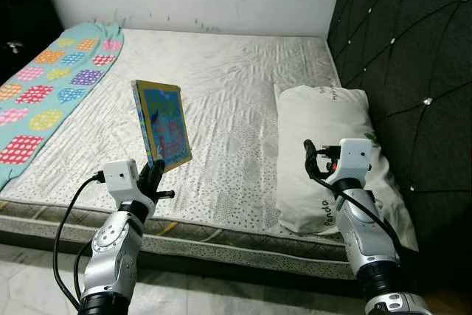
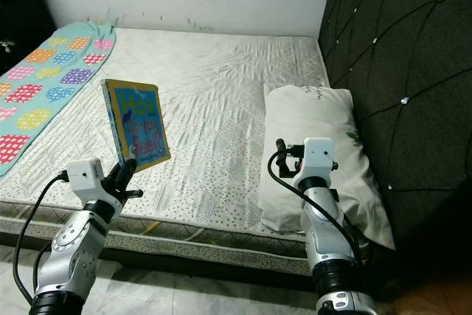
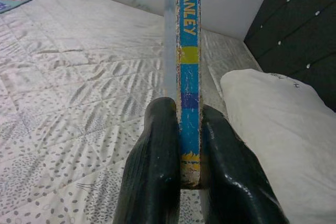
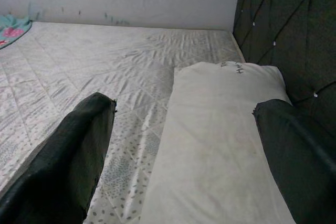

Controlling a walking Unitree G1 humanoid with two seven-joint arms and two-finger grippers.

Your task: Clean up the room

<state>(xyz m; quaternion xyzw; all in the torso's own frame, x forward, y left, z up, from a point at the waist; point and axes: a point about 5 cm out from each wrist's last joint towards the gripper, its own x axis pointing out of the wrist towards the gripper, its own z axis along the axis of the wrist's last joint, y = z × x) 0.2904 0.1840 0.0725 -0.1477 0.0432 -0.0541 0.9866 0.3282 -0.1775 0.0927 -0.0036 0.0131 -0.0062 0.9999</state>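
Note:
A thin blue and yellow children's book (image 1: 164,125) stands upright above the front edge of the mattress (image 1: 228,71). My left gripper (image 1: 151,175) is shut on its lower corner. In the left wrist view the worn spine (image 3: 189,51) runs up between the two black fingers (image 3: 157,150). A white pillow (image 1: 324,108) lies at the right side of the bed against the headboard. My right gripper (image 4: 185,104) hangs open over the pillow's near end, its fingers spread wide and holding nothing.
A blanket (image 1: 44,94) with coloured dotted patches covers the bed's far left. A dark tufted headboard (image 1: 413,49) rises on the right, and a white wall stands behind the bed. Pale floor tiles (image 1: 221,293) lie in front of the mattress.

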